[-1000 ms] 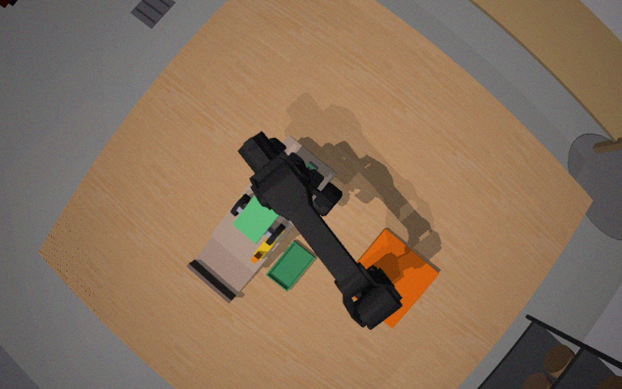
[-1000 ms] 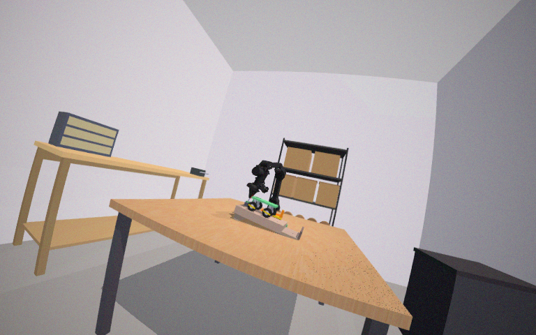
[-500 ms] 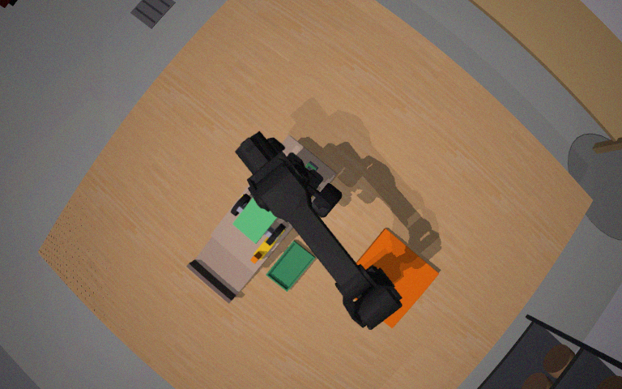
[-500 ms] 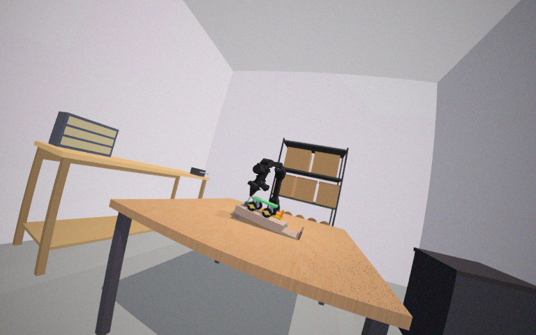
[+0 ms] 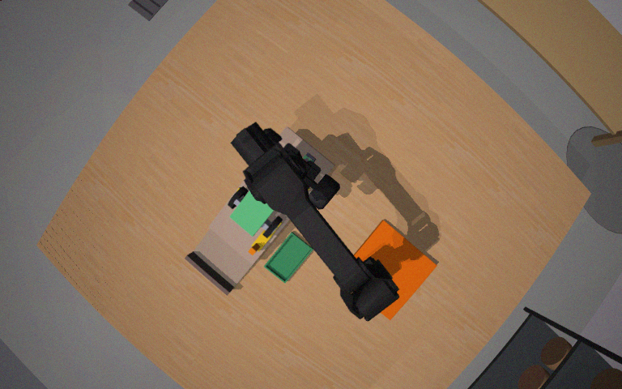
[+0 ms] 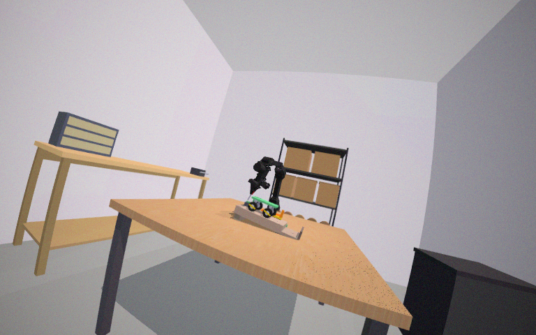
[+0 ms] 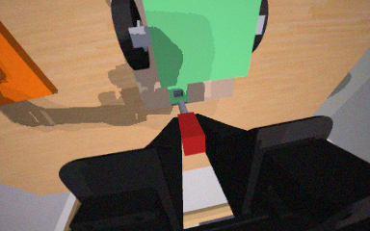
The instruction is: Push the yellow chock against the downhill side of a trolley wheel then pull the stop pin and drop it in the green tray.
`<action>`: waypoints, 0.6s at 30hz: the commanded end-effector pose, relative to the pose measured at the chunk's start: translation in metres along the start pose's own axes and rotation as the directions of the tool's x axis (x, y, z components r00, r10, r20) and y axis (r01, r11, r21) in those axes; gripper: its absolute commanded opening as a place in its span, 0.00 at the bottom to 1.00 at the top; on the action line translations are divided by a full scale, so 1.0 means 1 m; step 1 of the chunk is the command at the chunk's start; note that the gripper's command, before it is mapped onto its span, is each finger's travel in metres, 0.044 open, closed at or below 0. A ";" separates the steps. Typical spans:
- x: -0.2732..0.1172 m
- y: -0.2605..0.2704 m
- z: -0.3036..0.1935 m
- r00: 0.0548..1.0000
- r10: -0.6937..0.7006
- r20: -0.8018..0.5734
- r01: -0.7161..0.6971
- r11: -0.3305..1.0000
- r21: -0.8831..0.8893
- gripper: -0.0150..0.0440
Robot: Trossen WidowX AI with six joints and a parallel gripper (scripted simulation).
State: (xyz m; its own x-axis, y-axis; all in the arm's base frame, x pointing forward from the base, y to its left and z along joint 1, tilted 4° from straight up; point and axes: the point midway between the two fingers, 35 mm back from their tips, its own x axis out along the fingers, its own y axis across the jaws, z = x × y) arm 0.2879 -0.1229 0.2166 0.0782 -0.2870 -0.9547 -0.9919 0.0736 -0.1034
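overhead far, exterior low and distant, wrist close, trolley shared

The trolley's deck (image 5: 251, 214) (image 6: 265, 202) (image 7: 202, 40) is light mint green, its tyres black, and the tray (image 5: 289, 257) a deeper green. The pin's head (image 7: 192, 135) is red above a grey shank; the chock (image 5: 262, 243) shows yellow and orange. Fine streaky grain patterns the tan bench (image 5: 151, 151) (image 6: 221, 232) (image 7: 87, 144).
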 end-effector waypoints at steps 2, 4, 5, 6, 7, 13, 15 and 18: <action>0.000 0.000 -0.006 1.000 0.006 -0.003 -0.006 1.000 0.002 0.25; 0.000 0.000 -0.010 1.000 0.006 -0.004 -0.006 1.000 0.002 0.25; 0.000 0.000 -0.012 1.000 0.006 -0.004 -0.006 1.000 0.002 0.25; -0.001 0.000 -0.014 1.000 0.006 -0.004 -0.006 1.000 0.002 0.25; -0.001 0.000 -0.016 1.000 0.006 -0.004 -0.006 1.000 0.002 0.25; 0.000 0.000 -0.028 1.000 0.007 -0.005 -0.007 1.000 0.001 0.25; 0.001 0.000 -0.031 1.000 0.007 -0.006 -0.007 1.000 0.001 0.25; 0.001 0.001 -0.032 1.000 0.007 -0.006 -0.007 1.000 0.001 0.25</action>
State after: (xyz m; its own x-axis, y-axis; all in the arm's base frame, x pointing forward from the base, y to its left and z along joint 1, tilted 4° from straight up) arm 0.2833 -0.1517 0.2271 0.0776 -0.2976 -0.9515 -0.9911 0.0804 -0.1060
